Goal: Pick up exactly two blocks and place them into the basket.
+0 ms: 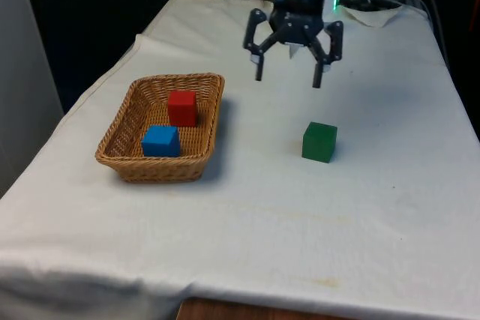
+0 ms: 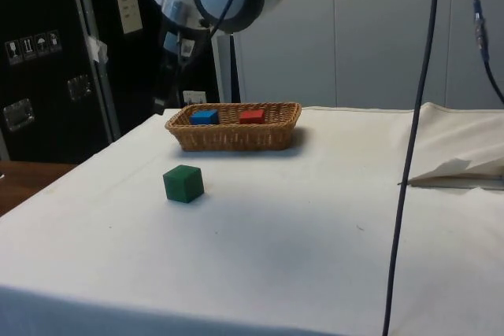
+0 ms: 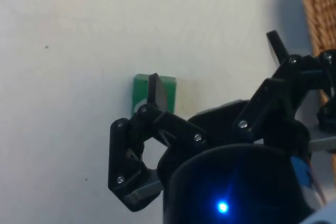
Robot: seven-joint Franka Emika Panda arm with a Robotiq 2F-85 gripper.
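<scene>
a wicker basket (image 1: 206,88) sits on the white-clothed tabletop (image 1: 247,207) at the front view's left, already carrying two blocks: a blue block (image 1: 160,141) toward the basket's near end and a red block (image 1: 182,107) just beyond it, the two close together but seemingly not touching. to the basket's right in the front view, well apart from its rim, a green block (image 1: 319,142) stands alone on the cloth, square to the tabletop with no long axis to speak of. the gripper (image 1: 289,76) hangs in the air on that same side of the basket, above the cloth and slightly nearer the front than the green block, its fingers (image 1: 259,61) spread wide apart and holding nothing. from the wrist view, the green block (image 3: 153,90) lies below the open gripper (image 3: 215,77), partly hidden behind one finger, with the basket's woven edge (image 3: 319,30) off to the side. judged against the task, the count of two looks already met, so the relation that matters is the gripper's place over the green block: a descent from here would bring a third block into play, while leaving it untouched would keep the tally exact. from the side view, the green block (image 2: 183,183) rests nearer the camera than the basket (image 2: 234,127). no brand, label or legible writing appears on the blocks or the basket.
</scene>
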